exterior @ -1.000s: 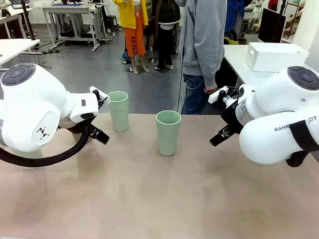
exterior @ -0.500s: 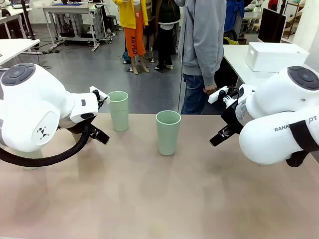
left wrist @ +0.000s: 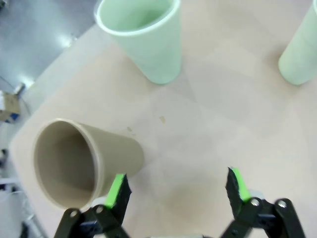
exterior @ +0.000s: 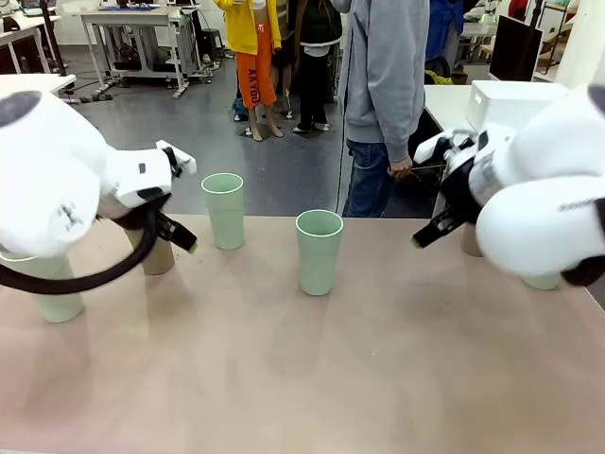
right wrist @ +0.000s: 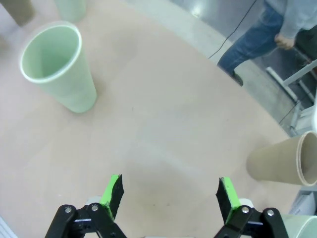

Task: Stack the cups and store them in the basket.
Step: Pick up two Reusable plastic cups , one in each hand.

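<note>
Left gripper [left wrist: 177,188]: jaws spread wide, green pads over bare table [exterior: 302,378]. In its wrist view the left tan cup [left wrist: 84,163] stands upright at lower left, just beside one pad, not touching as far as I can tell.

Right gripper [right wrist: 170,193]: jaws spread too, over bare tabletop. In its wrist view the right tan cup [right wrist: 285,161] is at the right edge, well apart from the pads.

Front view, near to far:
- near-left mint cup [exterior: 59,298], lower left, upright, partly behind the left arm
- near-right mint cup [exterior: 544,281], right edge, just a sliver under the right arm
- middle mint cup [exterior: 319,253], frame centre, upright, open end up, alone between the two arms
- the two tan cups stand a bit farther back, left one by the left gripper's fingertip, right one tucked behind the right arm
- far mint cup [exterior: 225,210], upper left of centre, near the table's far edge

No cup is nested in another; all six stand apart on the table.

Basket [exterior: 506,99]: likely the white ribbed edge at the lower-left corner of the right wrist view. Can't tell its contents.

Person [exterior: 383,76] in a grey hoodie stands at the far edge, top centre.
</note>
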You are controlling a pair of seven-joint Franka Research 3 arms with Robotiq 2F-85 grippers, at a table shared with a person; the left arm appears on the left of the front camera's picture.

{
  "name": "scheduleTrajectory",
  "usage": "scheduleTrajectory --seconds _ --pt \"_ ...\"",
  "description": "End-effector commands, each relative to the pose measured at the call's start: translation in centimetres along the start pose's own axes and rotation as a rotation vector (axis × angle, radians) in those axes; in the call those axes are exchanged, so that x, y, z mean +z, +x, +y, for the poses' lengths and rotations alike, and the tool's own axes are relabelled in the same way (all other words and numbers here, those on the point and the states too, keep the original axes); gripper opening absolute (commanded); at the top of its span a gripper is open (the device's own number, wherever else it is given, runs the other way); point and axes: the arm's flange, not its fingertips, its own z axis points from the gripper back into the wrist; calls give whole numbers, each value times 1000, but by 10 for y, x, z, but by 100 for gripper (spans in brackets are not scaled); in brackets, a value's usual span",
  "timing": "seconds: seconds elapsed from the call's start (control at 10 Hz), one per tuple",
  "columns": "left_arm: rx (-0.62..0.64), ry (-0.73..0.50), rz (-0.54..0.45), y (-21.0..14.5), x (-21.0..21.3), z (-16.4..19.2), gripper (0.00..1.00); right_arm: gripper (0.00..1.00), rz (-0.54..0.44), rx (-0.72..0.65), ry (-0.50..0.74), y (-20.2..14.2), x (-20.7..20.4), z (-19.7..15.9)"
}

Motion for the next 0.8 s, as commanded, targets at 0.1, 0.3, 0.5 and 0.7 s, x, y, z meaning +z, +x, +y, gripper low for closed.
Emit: scheduleTrajectory --seconds 0.1,0.3,0.5,0.7 --pt "-143 -200 -11 3 73 75 100 100 -36 82 180 11 67 -62" --pt "-240 -306 -39 -8 120 121 100 100 -106 131 301 -5 115 -110" --pt "-307 -438 -154 -36 157 163 100 100 -187 174 391 -35 143 -164" --pt "-331 -483 -227 -77 178 199 100 100 -268 176 459 -74 161 -194"
